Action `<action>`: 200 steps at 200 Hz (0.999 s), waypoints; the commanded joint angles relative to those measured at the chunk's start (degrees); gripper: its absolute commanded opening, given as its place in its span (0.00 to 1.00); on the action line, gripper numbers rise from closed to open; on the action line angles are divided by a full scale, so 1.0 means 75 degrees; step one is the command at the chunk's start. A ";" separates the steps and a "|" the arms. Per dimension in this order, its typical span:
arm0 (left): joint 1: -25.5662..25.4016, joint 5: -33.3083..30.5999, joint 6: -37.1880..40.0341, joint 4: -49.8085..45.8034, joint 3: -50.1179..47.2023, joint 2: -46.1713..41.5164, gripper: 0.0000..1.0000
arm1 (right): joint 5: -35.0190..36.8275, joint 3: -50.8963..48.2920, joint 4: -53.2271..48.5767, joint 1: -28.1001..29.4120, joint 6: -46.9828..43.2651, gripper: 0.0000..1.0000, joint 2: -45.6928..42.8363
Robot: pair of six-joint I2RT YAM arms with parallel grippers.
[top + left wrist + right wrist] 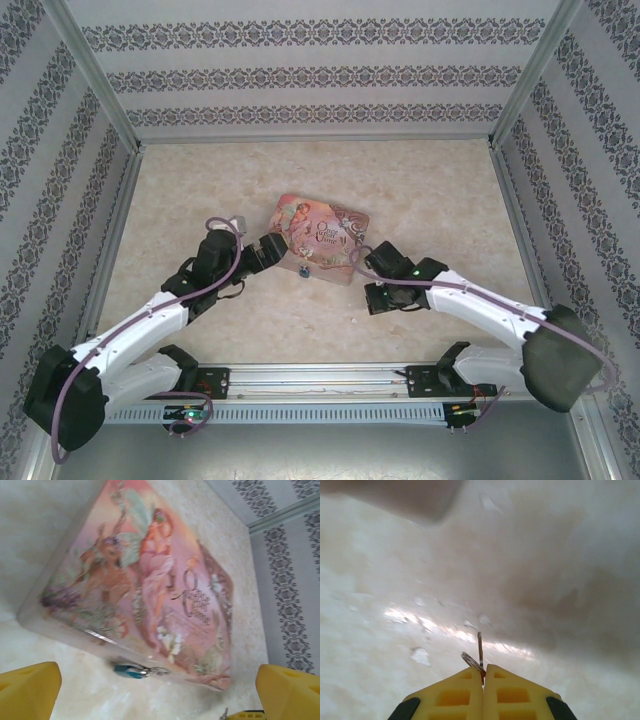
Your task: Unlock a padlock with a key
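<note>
At the right end effector [484,672]: yellow fingers [515,695] pressed fully together, clamped on the key [480,647]. The key's thin dark blade stands out past the fingertips, roughly upright in the right wrist view. A small wire ring [469,659] sits at its base, just left of the finger seam. Pale marbled table [395,580] lies beyond, blurred.

At the left end effector [157,692]: fingers spread as wide as they go, one yellow fingertip [27,690] at each lower corner of the left wrist view, nothing held between them.

Padlock [132,670]: blue body, silver shackle, hanging from the tin's clasp. It is ahead of the left end effector, within the span of its open fingers and nearer the left one. It hangs on the near side of the pink tin [150,580].

Top view: the padlock [304,272] is a small blue speck at the tin's [322,238] near edge, between the two end effectors. The left end effector [272,250] is just to its left, by the tin's left corner. The right end effector [366,260] is to its right, near the tin's right corner, apart from the padlock.

Surroundings: patterned wallpaper panels [300,70] enclose the table on three sides.
</note>
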 commanded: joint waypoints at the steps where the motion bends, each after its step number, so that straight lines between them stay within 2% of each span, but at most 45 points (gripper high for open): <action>1: -0.0112 0.0475 0.0532 -0.0294 0.0633 -0.0198 0.98 | -0.0184 0.0270 0.0771 -0.0034 -0.0774 0.00 -0.0689; 59: -0.0134 0.1317 0.0428 -0.0938 0.1941 0.0126 0.86 | -0.0907 -0.0459 0.3977 -0.0049 -0.2275 0.00 -0.2504; 88: -0.0231 0.1601 0.0402 -0.1339 0.2420 0.0339 0.80 | -0.1013 -0.0852 0.5022 -0.0034 -0.3032 0.00 -0.3090; 118: -0.0503 0.1622 0.0399 -0.1453 0.2692 0.0391 0.74 | -0.1213 -0.0792 0.5217 -0.0023 -0.3601 0.00 -0.3203; 165: -0.0931 0.1684 0.0663 -0.1505 0.3032 0.0533 0.69 | -0.1727 -0.0621 0.5504 -0.0021 -0.3825 0.00 -0.2770; 200: -0.1036 0.2417 0.1342 -0.1014 0.3004 0.0522 0.65 | -0.2693 -0.0216 0.5410 -0.0070 -0.3663 0.00 -0.2300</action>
